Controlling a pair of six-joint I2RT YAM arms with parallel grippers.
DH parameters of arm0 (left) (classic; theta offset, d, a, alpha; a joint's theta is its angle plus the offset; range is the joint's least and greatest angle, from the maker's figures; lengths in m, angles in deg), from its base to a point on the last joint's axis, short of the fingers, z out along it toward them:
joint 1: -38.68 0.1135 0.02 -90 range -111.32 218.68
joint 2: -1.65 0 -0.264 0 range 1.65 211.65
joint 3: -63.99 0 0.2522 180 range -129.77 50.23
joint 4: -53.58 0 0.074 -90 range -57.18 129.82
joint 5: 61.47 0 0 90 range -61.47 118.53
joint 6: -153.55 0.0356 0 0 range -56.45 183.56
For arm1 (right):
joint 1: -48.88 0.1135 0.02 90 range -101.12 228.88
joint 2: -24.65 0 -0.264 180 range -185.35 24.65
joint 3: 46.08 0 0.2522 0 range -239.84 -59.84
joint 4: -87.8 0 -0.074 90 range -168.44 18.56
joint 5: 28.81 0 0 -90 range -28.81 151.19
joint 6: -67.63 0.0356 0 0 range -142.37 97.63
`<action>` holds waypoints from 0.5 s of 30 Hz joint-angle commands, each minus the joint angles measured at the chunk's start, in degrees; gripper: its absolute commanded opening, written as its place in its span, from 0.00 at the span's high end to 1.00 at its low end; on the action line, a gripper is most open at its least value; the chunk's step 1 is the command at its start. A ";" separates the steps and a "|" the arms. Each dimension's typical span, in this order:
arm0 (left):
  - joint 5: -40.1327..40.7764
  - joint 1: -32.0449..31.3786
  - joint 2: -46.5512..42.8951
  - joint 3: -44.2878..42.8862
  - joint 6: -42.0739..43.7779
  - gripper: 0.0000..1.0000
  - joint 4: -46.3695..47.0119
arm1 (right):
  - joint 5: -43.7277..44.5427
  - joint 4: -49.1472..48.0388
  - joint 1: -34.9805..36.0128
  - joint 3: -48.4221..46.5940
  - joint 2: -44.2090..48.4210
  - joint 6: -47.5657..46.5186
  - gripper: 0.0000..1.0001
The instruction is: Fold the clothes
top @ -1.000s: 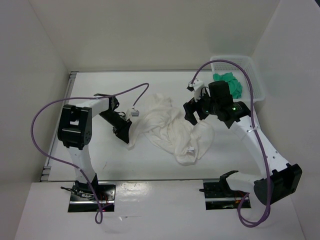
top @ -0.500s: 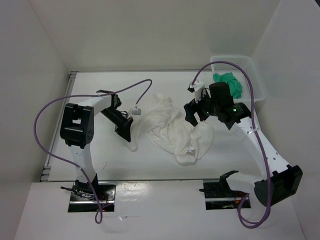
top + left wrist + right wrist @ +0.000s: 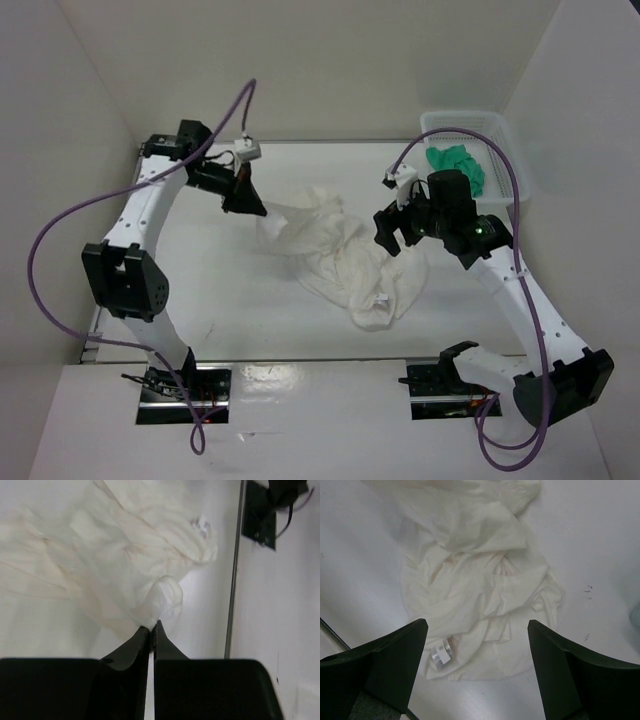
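The clothes (image 3: 340, 255) are one crumpled white garment lying in the middle of the table, also in the left wrist view (image 3: 110, 555) and the right wrist view (image 3: 475, 590). My left gripper (image 3: 252, 208) is shut on the garment's left edge and holds it lifted off the table at the far left; its black fingertips (image 3: 161, 630) pinch a fold of white fabric. My right gripper (image 3: 395, 235) hangs open above the garment's right side, its fingers (image 3: 395, 650) wide apart with nothing between them. A small white label (image 3: 440, 654) shows near the garment's near hem.
A white mesh basket (image 3: 505, 160) stands at the far right corner with a green cloth (image 3: 455, 165) in it. White walls close in the table on three sides. A metal rail (image 3: 140, 200) runs along the table's left edge. Purple cables loop from both arms.
My left gripper has shut on the garment's left edge and risen towards the far left, pulling that edge up and out. The right gripper has shifted slightly and stays open.
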 commanded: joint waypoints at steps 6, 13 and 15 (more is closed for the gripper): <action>-11.17 12.14 -11.80 -6.72 -24.06 1.00 19.77 | -0.61 -2.57 -0.30 1.66 2.88 -0.76 0.09; -11.79 18.12 -14.81 -10.05 -36.39 1.00 30.43 | -0.08 -3.62 -0.30 4.56 2.88 -0.76 0.09; -11.19 18.65 -15.33 -10.06 -38.34 1.00 32.37 | -0.69 -4.23 -0.30 4.56 2.09 -0.76 0.09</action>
